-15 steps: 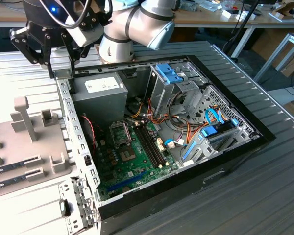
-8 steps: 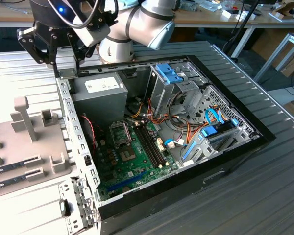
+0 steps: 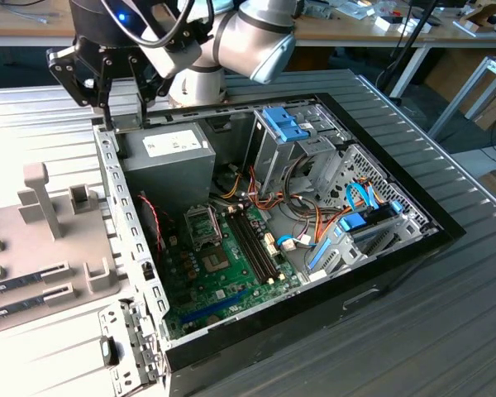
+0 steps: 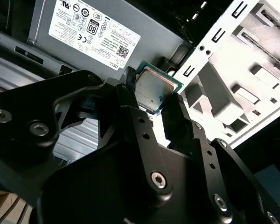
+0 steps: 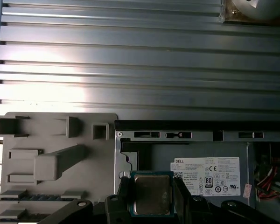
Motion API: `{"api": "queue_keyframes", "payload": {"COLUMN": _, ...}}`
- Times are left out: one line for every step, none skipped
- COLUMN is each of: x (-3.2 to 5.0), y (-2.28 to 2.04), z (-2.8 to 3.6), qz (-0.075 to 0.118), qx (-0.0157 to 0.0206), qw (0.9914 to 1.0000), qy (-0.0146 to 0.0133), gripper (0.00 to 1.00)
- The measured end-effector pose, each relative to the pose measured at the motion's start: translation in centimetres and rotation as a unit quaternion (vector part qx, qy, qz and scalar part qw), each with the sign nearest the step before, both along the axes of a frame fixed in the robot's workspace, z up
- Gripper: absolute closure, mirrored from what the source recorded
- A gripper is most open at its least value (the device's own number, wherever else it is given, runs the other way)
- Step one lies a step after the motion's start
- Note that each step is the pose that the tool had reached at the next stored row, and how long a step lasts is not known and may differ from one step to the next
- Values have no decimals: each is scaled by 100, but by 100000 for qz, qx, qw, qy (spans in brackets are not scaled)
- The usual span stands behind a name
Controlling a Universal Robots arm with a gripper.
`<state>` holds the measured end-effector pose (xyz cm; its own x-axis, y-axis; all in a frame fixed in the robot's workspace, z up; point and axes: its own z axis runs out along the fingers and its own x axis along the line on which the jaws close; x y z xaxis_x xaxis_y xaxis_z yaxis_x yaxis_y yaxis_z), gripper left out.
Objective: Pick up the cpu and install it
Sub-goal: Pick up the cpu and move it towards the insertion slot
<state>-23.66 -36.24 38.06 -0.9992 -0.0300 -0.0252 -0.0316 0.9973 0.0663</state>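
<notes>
**Held aloft: the cpu [image 5: 151, 196]**

The gripper [image 5: 151, 189] clamps the cpu by two opposite edges, its silver top showing in both wrist views. It hangs above the grey power supply [image 3: 169, 165], at the open computer case's [image 3: 122, 211] rim.

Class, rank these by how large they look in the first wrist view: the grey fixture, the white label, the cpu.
1. grey fixture
2. white label
3. cpu

The cpu is nearest the camera and looks close to the label in size, so the order of those two is unsure.
</notes>
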Motion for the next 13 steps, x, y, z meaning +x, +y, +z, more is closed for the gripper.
{"api": "queue_keyframes", "payload": {"x": 14, "y": 0, "z": 0, "qz": 0, "qx": -3, "qw": 100000, "qy": 4, "gripper": 53}}
{"api": "queue_keyframes", "payload": {"x": 30, "y": 0, "z": 0, "qz": 3, "qx": -6, "qw": 100000, "qy": 7, "gripper": 53}}
{"api": "queue_keyframes", "payload": {"x": 43, "y": 0, "z": -1, "qz": 2, "qx": -6, "qw": 100000, "qy": 5, "gripper": 53}}
{"api": "queue_keyframes", "payload": {"x": 62, "y": 0, "z": -1, "qz": -2, "qx": -3, "qw": 100000, "qy": 4, "gripper": 53}}
{"api": "queue_keyframes", "payload": {"x": 83, "y": 0, "z": -2, "qz": -1, "qx": -4, "qw": 100000, "qy": 3, "gripper": 53}}
{"api": "queue_keyframes", "payload": {"x": 100, "y": 0, "z": -2, "qz": 3, "qx": -5, "qw": 100000, "qy": 5, "gripper": 53}}
{"api": "queue_keyframes", "payload": {"x": 118, "y": 0, "z": -3, "qz": 0, "qx": -5, "qw": 100000, "qy": 5, "gripper": 53}}
{"api": "queue_keyframes", "payload": {"x": 135, "y": 0, "z": -4, "qz": 4, "qx": -2, "qw": 100000, "qy": 3, "gripper": 53}}
{"api": "queue_keyframes", "payload": {"x": 148, "y": 0, "z": -4, "qz": 0, "qx": -7, "qw": 100000, "qy": 7, "gripper": 53}}
{"api": "queue_keyframes", "payload": {"x": 173, "y": 0, "z": -5, "qz": 0, "qx": -3, "qw": 100000, "qy": 9, "gripper": 53}}
{"api": "queue_keyframes", "payload": {"x": 189, "y": 0, "z": -6, "qz": 0, "qx": -4, "qw": 100000, "qy": 8, "gripper": 53}}
{"api": "queue_keyframes", "payload": {"x": 205, "y": 0, "z": -6, "qz": -3, "qx": -5, "qw": 100000, "qy": 9, "gripper": 53}}
{"api": "queue_keyframes", "payload": {"x": 223, "y": 0, "z": -7, "qz": -1, "qx": -4, "qw": 100000, "qy": 10, "gripper": 53}}
